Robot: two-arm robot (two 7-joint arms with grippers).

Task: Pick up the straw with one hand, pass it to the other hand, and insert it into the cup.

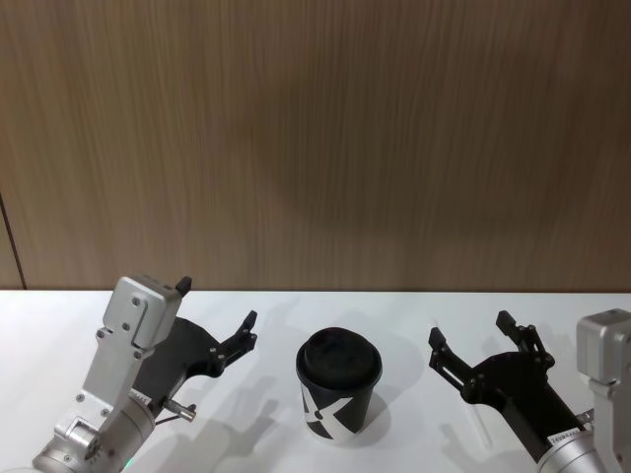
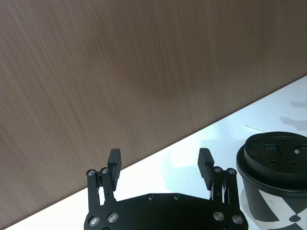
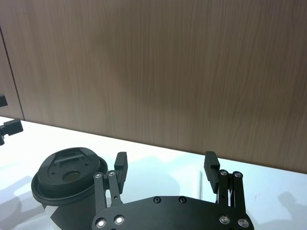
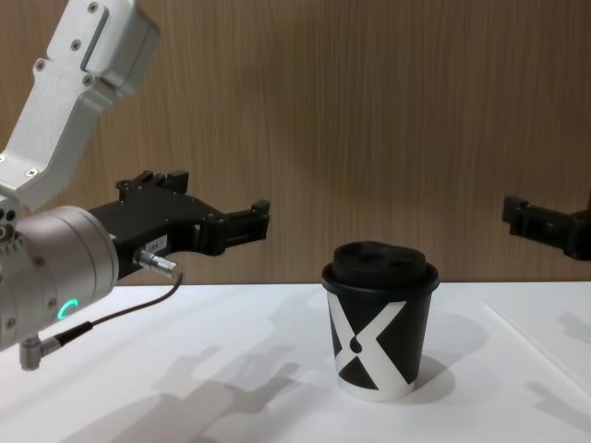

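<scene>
Lying on the table (image 1: pixel 394 315) beneath the wide-open, empty right gripper (image 1: pixel 469 329), the straw (image 3: pixel 198 178); left gripper (image 1: pixel 217 302) also spread, empty.

Black cup (image 4: pixel 380 343), white X; white straw (image 2: pixel 255 128).

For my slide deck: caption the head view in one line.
Open left gripper and open right gripper flank the lidded cup; the straw lies on the table beneath the right gripper.
</scene>
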